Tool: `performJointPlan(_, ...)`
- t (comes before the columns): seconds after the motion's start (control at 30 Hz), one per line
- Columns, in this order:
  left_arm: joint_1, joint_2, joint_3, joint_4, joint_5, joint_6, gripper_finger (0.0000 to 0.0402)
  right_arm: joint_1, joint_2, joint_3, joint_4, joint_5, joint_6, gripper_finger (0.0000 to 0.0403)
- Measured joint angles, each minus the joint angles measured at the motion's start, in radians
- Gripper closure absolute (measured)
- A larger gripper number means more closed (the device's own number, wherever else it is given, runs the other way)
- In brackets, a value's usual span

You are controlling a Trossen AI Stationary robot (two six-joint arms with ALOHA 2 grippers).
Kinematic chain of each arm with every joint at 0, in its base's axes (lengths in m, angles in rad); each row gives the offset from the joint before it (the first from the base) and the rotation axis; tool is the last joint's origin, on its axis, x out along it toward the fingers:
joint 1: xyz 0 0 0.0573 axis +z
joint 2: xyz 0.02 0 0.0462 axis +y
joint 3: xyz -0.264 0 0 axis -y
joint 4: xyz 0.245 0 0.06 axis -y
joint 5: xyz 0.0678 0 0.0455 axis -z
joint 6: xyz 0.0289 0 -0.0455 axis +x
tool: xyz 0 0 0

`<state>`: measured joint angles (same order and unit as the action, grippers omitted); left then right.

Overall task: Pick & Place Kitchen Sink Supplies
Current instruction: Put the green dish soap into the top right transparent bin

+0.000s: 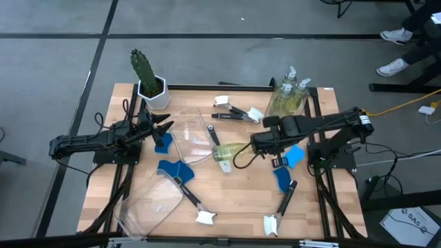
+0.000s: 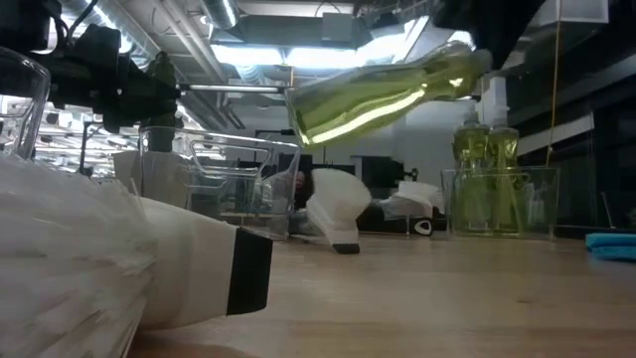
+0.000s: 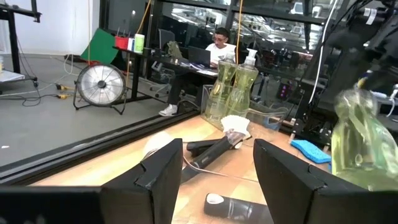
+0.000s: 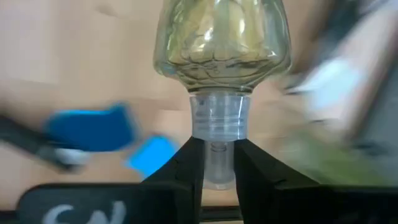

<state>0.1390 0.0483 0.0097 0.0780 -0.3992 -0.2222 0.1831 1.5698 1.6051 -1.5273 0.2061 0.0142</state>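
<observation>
Clamped by its neck in the right gripper [image 4: 213, 163], the soap bottle [image 4: 221, 43] hangs sideways — base toward the left gripper [image 1: 167, 128], which gapes empty.

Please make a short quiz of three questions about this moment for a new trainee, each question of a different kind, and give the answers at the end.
1. True or false: the right gripper holds a soap bottle by its neck, lifted off the table.
2. Multiple choice: where does the left gripper rest? A) next to the cactus side of the table, fingers open and empty; B) over the bin with two soap bottles; C) closed on a brush.
3. Fill in: the two upright soap bottles stand in a clear ____ at the far right corner.

Key: 1 true; 2 A; 3 bin.
</observation>
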Motion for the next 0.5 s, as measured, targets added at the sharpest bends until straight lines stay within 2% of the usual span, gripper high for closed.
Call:
performJointPlan(0.13,0.0,0.0,0.0,0.0,0.0,0.0,0.0212,-0.04,0.007,-0.001,0.006,-0.262,0.21,0.0332)
performJointPlan(0.2,0.0,0.0,0.0,0.0,0.0,0.0,0.0211,-0.047,0.007,-0.001,0.023,-0.345,0.291,0.0334)
performJointPlan(0.33,0.0,0.0,0.0,0.0,0.0,0.0,0.021,-0.05,0.007,-0.001,0.116,-0.499,0.397,0.0336)
performJointPlan(0.5,0.0,0.0,0.0,0.0,0.0,0.0,0.0212,-0.062,0.007,-0.001,0.154,-0.776,0.46,0.0334)
